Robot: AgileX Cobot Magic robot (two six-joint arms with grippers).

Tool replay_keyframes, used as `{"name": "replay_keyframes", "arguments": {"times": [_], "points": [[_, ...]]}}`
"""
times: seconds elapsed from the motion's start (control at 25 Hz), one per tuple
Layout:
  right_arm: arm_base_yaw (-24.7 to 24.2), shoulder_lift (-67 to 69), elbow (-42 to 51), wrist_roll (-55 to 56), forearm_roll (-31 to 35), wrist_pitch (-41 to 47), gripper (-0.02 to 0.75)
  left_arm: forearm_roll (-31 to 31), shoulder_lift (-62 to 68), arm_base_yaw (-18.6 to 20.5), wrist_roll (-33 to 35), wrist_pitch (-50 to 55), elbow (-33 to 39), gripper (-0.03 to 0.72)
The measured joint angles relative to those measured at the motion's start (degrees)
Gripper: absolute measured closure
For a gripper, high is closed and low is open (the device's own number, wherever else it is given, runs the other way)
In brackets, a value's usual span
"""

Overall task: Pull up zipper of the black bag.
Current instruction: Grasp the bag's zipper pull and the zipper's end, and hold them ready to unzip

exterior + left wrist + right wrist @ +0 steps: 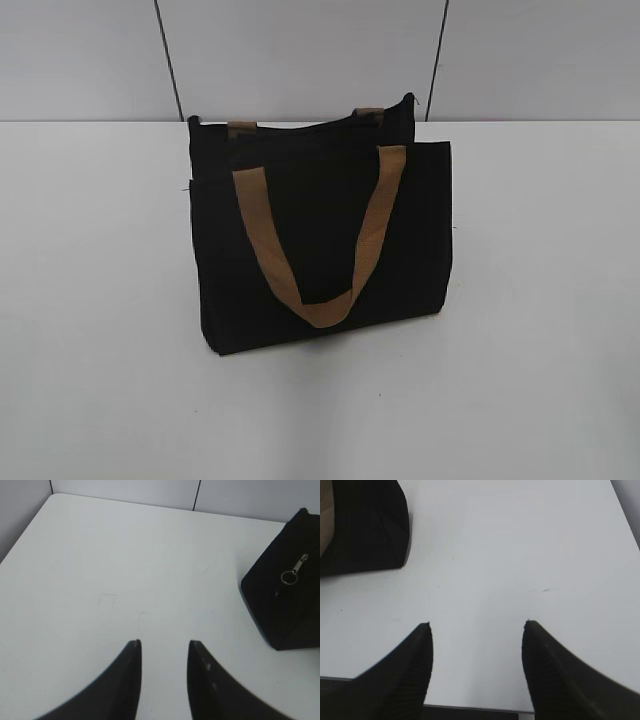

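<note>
The black bag (320,240) stands upright mid-table, with tan strap handles; the front one (318,240) hangs down in a V. Its zipper line runs along the top edge (300,128). In the left wrist view the bag's end (282,595) shows at the right, with the silver pull tab and ring (294,570) hanging on it. My left gripper (164,642) is open and empty over bare table, left of the bag. My right gripper (477,624) is open and empty near the table's front edge; a corner of the bag (367,525) shows upper left. Neither gripper shows in the exterior view.
The white table (540,330) extends around the bag on all sides. A grey panelled wall (300,50) stands behind it. The table's front edge (470,707) lies just below my right gripper.
</note>
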Motion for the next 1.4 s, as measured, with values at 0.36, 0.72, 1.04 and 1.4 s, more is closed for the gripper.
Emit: {"name": "replay_keyframes", "arguments": {"times": [0.36,0.72,1.04,1.4], "points": [[0.0,0.0,0.0,0.0,0.0,0.0,0.294,0.0,0.0,0.0,0.0,0.0,0.0,0.449],[0.0,0.0,0.0,0.0,0.0,0.0,0.294,0.0,0.0,0.0,0.0,0.0,0.0,0.449],[0.0,0.0,0.0,0.0,0.0,0.0,0.294,0.07,1.44,0.0,0.0,-1.14,-0.34,0.445],[0.0,0.0,0.0,0.0,0.0,0.0,0.294,-4.74,14.08,-0.14,7.0,-22.55,-4.11,0.428]]}}
